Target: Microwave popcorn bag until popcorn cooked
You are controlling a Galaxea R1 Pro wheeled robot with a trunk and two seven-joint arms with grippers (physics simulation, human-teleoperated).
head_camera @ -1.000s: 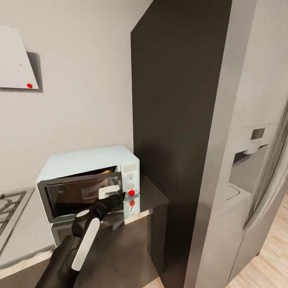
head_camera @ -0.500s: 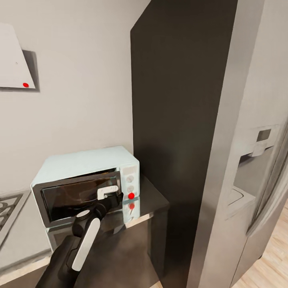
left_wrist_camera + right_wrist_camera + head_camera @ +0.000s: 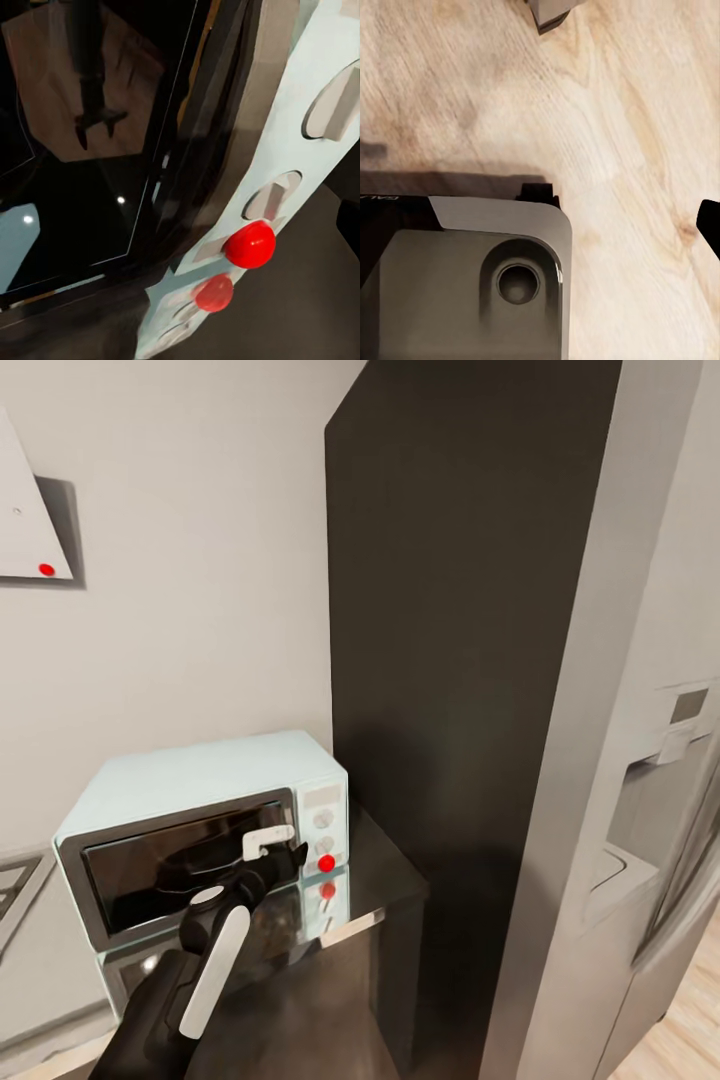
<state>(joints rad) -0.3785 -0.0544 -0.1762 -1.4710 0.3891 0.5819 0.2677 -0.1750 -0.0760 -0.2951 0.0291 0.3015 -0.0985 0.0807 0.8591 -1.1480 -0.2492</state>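
The left gripper [image 3: 285, 854], black with a white clip-like part at its tip, is seen in the head view pressed up against the dark glass door of the small pale blue-white boxy microwave [image 3: 200, 780]; whether its jaws are spread or closed cannot be told, since the fingertips are lost against the dark glass. It is carried by the black-and-white left arm [image 3: 205, 970], which rises from the lower edge of that view. At the far left a grey stove grate [image 3: 12, 880] is partly seen, and above it a pale wall-mounted panel with a red dot [image 3: 25, 525]. The microwave is set on the grey, glossy, reflective countertop [image 3: 385, 865], at its right end, with its door shut or nearly shut. The popcorn bag cannot be made out behind the glass. On the right-hand panel two round pale knobs are stacked above a red indicator light [image 3: 326, 863], which is mirrored in the countertop. In the left wrist view the red light [image 3: 250, 244] and its reflection are seen close up beside the door's edge. Right of the microwave a tall dark cabinet side [image 3: 450, 660] is seen, then a grey refrigerator [image 3: 650, 760]. In the right wrist view pale wooden flooring [image 3: 622, 112] and a grey part of the robot's base [image 3: 465, 285] are seen; the right gripper's state cannot be told
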